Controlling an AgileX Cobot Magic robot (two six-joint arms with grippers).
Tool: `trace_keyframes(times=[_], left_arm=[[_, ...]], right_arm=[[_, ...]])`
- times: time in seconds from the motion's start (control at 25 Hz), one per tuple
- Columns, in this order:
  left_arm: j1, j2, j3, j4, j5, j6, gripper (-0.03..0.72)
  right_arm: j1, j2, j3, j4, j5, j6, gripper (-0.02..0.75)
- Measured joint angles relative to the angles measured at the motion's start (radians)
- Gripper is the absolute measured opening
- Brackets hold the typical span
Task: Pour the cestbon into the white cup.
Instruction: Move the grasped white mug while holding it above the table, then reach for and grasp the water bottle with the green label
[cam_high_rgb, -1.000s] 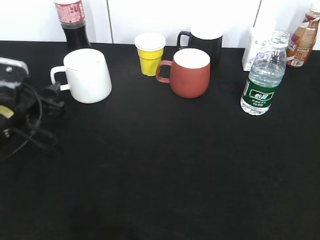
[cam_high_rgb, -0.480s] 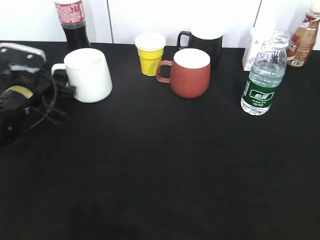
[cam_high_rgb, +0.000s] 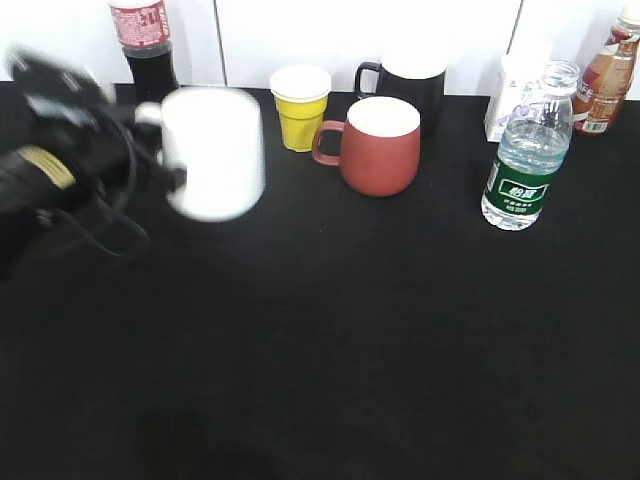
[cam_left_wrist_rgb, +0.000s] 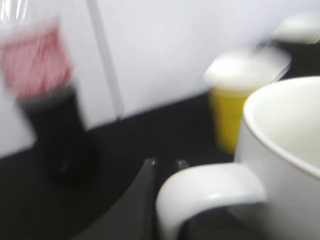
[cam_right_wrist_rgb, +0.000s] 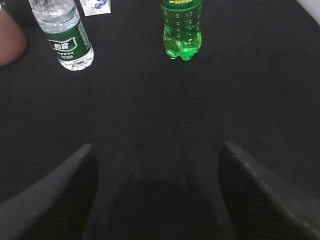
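Holding the white cup (cam_high_rgb: 213, 152) by its handle, the left gripper (cam_high_rgb: 168, 178) carries it over the far left part of the desk (cam_high_rgb: 330, 350); the cup looks blurred in the exterior view, and it is lifted clear of the desk. In the left wrist view the handle (cam_left_wrist_rgb: 207, 192) fills the lower middle and one dark finger (cam_left_wrist_rgb: 142, 200) lies just beside it, but how the jaws stand around it is not shown clearly. The water bottle (cam_high_rgb: 527, 150) stands upright near the far right edge of the desk, well apart from the cup, and its top looks open, without a cap.

The bottle is probably light and thin, so its wall may give way under a strong squeeze and water may jump out of the open neck. A good place to hold it seems to be the green label (cam_high_rgb: 522, 190), where the body is straight. The cup is ceramic, heavy and hard, and smooth, so it may turn around the handle in the grip.

The right wrist view shows the right gripper (cam_right_wrist_rgb: 157, 165) with its jaws wide apart and empty, high over the desk, with the bottle (cam_right_wrist_rgb: 62, 32) far ahead. It shows also a bright green bottle (cam_right_wrist_rgb: 182, 27) which the exterior view does not show. Only the exterior view shows the red-brown mug (cam_high_rgb: 378, 145) and yellow cup (cam_high_rgb: 301, 107) together in their row.
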Motion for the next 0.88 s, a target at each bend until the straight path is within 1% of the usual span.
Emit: trace_keyframes(times=[0.04, 0.12, 0.16, 0.24, 0.32, 0.52, 0.6, 0.64, 0.68, 0.76, 0.84, 0.88], left_arm=[[-0.003, -0.058, 0.016, 0.090, 0.007, -0.093, 0.055], [-0.005, -0.131, 0.027, 0.314, 0.005, -0.287, 0.055], [-0.006, -0.154, 0.029, 0.412, -0.008, -0.340, 0.055], [-0.007, -0.178, 0.030, 0.508, -0.028, -0.384, 0.055], [-0.007, -0.181, 0.030, 0.535, -0.031, -0.392, 0.055], [-0.007, -0.181, 0.030, 0.540, -0.037, -0.394, 0.054], [-0.007, -0.181, 0.031, 0.540, -0.037, -0.394, 0.054], [-0.007, -0.181, 0.031, 0.540, -0.037, -0.394, 0.054], [-0.007, -0.181, 0.031, 0.541, -0.037, -0.394, 0.053], [-0.007, -0.181, 0.031, 0.547, -0.037, -0.394, 0.053], [-0.007, -0.181, 0.031, 0.550, -0.037, -0.394, 0.053], [-0.007, -0.181, 0.031, 0.550, -0.036, -0.394, 0.053]], right_arm=[[0.000, 0.000, 0.000, 0.000, 0.000, 0.000, 0.573], [0.000, 0.000, 0.000, 0.000, 0.000, 0.000, 0.573], [0.000, 0.000, 0.000, 0.000, 0.000, 0.000, 0.573], [0.000, 0.000, 0.000, 0.000, 0.000, 0.000, 0.573], [0.000, 0.000, 0.000, 0.000, 0.000, 0.000, 0.573], [0.000, 0.000, 0.000, 0.000, 0.000, 0.000, 0.573], [0.000, 0.059, -0.013, 0.021, -0.034, 0.000, 0.573], [0.000, 0.133, -0.025, 0.042, -0.146, -0.007, 0.573], [0.000, 0.216, -0.028, 0.077, -0.327, -0.043, 0.573], [0.000, 0.414, -0.032, 0.116, -0.642, -0.076, 0.573], [0.000, 0.585, -0.032, 0.121, -0.912, -0.080, 0.573], [0.000, 0.646, -0.032, 0.117, -1.016, -0.083, 0.573]])
